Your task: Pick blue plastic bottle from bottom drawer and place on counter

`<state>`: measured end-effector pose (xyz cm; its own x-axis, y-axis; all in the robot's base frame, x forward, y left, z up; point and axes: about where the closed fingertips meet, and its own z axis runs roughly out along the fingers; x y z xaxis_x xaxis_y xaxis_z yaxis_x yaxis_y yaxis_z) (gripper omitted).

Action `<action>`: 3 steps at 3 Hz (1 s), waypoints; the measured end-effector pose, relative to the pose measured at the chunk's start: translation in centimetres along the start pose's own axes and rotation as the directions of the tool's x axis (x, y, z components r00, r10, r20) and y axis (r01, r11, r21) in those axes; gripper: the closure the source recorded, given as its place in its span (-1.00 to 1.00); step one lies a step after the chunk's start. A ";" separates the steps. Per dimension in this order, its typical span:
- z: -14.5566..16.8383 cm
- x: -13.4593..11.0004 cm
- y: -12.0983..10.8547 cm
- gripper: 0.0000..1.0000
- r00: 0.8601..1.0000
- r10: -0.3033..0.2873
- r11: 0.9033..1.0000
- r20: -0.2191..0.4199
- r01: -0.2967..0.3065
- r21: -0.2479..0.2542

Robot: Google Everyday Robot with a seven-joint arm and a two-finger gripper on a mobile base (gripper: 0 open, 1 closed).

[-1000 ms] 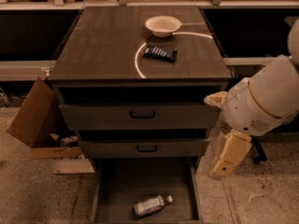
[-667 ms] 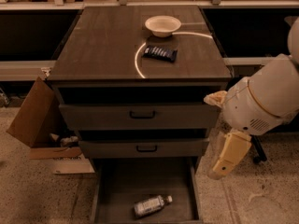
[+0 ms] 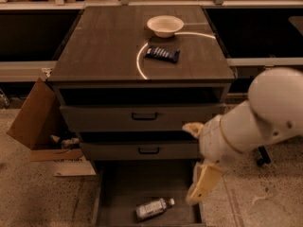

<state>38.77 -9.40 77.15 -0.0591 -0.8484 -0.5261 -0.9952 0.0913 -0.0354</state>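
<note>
Hand [image 3: 201, 183] hangs low off the table's [image 3: 99, 46] front right corner, below the two upper drawers and over the right rim of the bottom drawer [image 3: 125, 186]. It is wide open. It is not touching the bottle, just beside it to the right and a bit higher

White arm [image 3: 265, 112] comes in from the right and covers the right ends of the upper drawers

Blue plastic bottle [image 3: 152, 208] lies on its side on the bottom drawer's floor, near that drawer's front edge, right of centre. White cap points right and slightly back, towards the hand. We see nothing else in that drawer

Bottom drawer is pulled well out from under the table's front edge, with its floor plain and dark. Top drawer [image 3: 109, 117] and middle drawer [image 3: 109, 150] each stand out a little, with a black handle at the middle of each

On the table top:
- white bowl [image 3: 164, 25] upright near the back edge, right of centre
- dark snack bar wrapper [image 3: 162, 54] flat, just in front of the bowl, apart from it
- pale arc line [image 3: 139, 63] curves from near the front edge up past the wrapper's left end, then runs off towards the right edge beside the bowl

Open cardboard box [image 3: 33, 117] sits on the floor by the table's front left corner
</note>
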 end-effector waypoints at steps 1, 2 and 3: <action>6.2 -0.2 1.7 -1.00 0.998 -0.005 0.999 0.068 0.008 -0.047; 6.2 -0.2 1.7 -1.00 0.998 -0.005 0.999 0.068 0.008 -0.047; 7.1 0.0 1.6 -1.00 0.996 -0.009 0.998 0.093 0.014 -0.053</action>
<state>37.78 -5.54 71.02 -0.0430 -0.7968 -0.6027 -0.9986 0.0519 0.0026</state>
